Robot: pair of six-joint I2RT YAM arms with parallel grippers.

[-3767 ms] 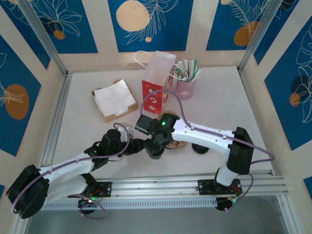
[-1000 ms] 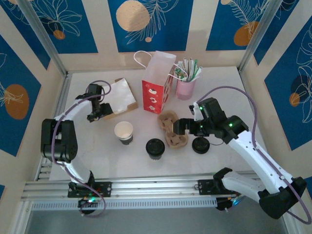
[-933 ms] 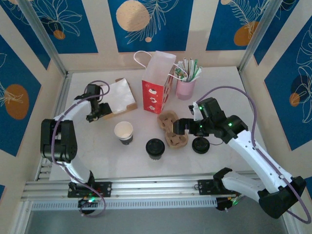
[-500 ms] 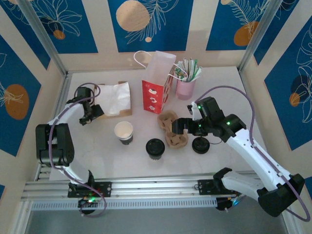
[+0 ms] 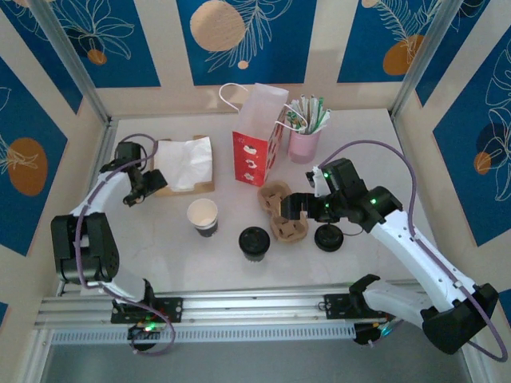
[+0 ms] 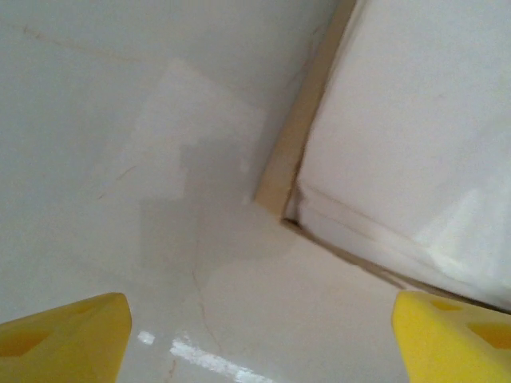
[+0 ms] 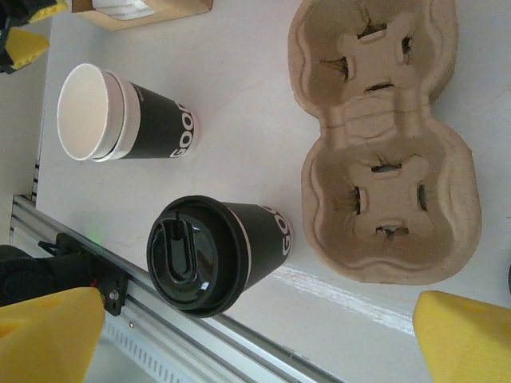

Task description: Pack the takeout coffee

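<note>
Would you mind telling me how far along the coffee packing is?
Done: one cup is lidded. In hand: nothing; the left gripper is open by the napkin box, the right gripper open by the carrier. Left: the open cup lacks a lid, and the carrier is empty.

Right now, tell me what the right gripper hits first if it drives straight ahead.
Probably bare table, in the gap between the lidded cup and the carrier. Depth is unclear, so the right gripper might clip the cup first with its fingers.
</note>
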